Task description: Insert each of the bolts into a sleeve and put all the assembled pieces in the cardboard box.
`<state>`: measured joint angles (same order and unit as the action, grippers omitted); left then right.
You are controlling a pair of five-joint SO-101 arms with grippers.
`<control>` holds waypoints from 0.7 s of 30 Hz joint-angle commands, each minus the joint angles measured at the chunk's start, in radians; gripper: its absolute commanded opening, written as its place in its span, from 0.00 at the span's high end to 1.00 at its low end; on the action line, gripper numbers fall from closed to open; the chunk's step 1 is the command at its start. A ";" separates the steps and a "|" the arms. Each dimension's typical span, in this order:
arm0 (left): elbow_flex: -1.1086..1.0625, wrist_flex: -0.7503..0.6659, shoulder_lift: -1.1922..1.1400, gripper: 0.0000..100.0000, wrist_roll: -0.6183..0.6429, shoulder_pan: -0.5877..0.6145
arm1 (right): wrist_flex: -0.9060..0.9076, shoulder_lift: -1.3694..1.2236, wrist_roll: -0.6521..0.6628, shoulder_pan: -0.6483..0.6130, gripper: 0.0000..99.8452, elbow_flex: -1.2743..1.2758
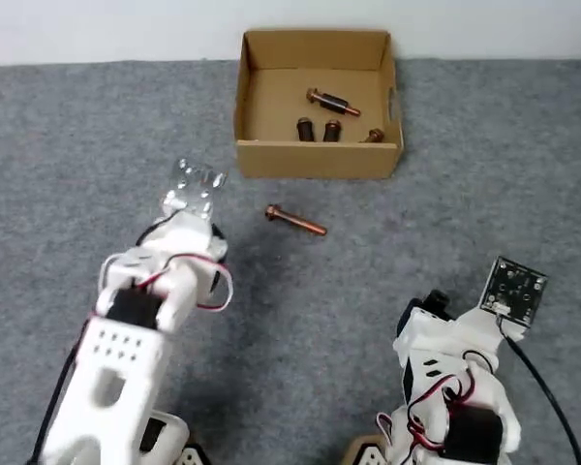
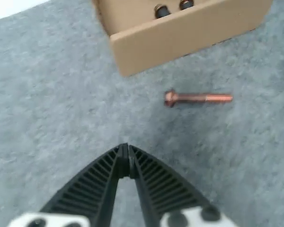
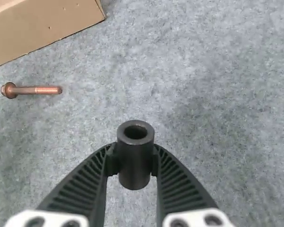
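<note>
Fingers: right gripper (image 3: 134, 153) clamps a sleeve (image 3: 135, 168); left gripper (image 2: 125, 156) pinched together, empty.
Nudged off-centre, the round bolt (image 1: 295, 220) may roll away.

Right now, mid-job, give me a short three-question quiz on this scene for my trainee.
1. True or false: the loose bolt lies on the grey mat, outside the cardboard box.
2. What does the right gripper hold? A) a bolt B) a black sleeve C) nothing
3. Fill in: the left gripper is ____, with nothing in it.
Key: 1 true; 2 B; 3 shut.
</note>
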<state>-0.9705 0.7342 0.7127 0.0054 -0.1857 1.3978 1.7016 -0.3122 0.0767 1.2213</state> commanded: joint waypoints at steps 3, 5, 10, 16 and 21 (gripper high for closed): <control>0.097 -0.117 -0.115 0.99 0.132 -0.101 | -0.025 0.010 0.009 0.010 0.99 -0.006; 0.142 -0.124 -0.158 0.99 0.207 -0.137 | -0.025 0.010 0.009 0.010 0.99 -0.006; 0.306 -0.120 -0.367 0.99 0.506 -0.170 | -0.025 0.010 0.008 0.010 0.99 -0.006; 0.619 0.002 -0.666 0.99 0.687 -0.169 | -0.025 0.010 0.008 0.010 0.99 -0.006; 0.915 0.262 -0.878 0.99 0.804 -0.173 | -0.025 0.010 0.008 0.010 0.99 -0.006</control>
<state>-0.2493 0.8631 -0.0790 0.7511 -0.3514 1.3978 1.7093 -0.3122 0.0767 1.2213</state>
